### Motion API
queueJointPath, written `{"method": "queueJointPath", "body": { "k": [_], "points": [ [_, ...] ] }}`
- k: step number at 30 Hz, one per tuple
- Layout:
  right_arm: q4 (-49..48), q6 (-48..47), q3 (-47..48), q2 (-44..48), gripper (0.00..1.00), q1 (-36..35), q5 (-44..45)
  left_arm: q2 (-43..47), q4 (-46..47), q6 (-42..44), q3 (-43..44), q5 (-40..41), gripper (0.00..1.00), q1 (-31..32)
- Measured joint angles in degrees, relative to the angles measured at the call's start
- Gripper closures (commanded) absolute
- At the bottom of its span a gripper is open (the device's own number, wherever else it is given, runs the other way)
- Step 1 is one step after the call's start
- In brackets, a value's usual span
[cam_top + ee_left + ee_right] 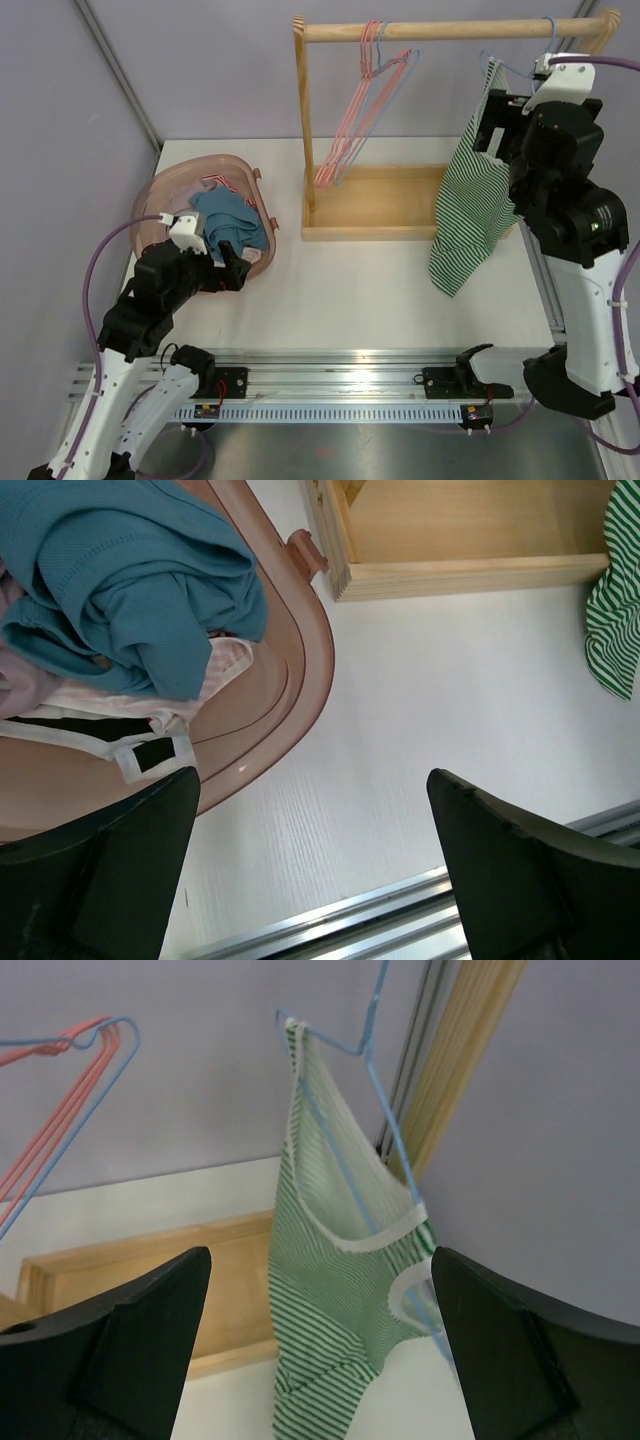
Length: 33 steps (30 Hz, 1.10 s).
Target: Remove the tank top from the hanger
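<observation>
The green-striped tank top (320, 1340) hangs on a blue wire hanger (373, 1010) at the right end of the wooden rail (450, 30), just ahead of the right gripper (320, 1260), whose fingers stand wide apart and empty, while the left gripper (312, 777), likewise spread and empty, hovers beside the pink laundry basket (310, 630).

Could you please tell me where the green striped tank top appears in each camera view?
Top external: tank top hangs at the right side.
Left wrist: only a corner at the upper right edge.
Right wrist: centre, on the blue hanger.
Shared landmark: wooden rack base.
</observation>
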State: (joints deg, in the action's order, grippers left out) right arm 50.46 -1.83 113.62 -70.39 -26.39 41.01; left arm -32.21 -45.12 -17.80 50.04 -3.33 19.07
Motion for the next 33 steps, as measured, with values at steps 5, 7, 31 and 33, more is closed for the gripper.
{"method": "queueJointPath", "body": {
  "k": [5,7,31,33],
  "points": [
    [1.38,-3.45,9.57,-8.35,0.01,12.04,-5.88,2.21,1.73,0.0,-0.46,-1.33,0.01,0.39],
    [2.97,-4.0,13.03,-12.24,0.01,15.3,-9.49,2.71,2.34,0.0,-0.52,-1.44,0.01,0.66],
    [8.98,-2.71,18.16,-27.04,0.56,31.45,-40.68,2.03,3.04,0.0,-1.11,-2.14,0.01,2.21],
    [8.98,-2.64,18.43,-27.06,0.63,31.45,-40.74,2.03,3.21,0.0,-1.22,-2.12,0.01,2.51]
  ]
}}
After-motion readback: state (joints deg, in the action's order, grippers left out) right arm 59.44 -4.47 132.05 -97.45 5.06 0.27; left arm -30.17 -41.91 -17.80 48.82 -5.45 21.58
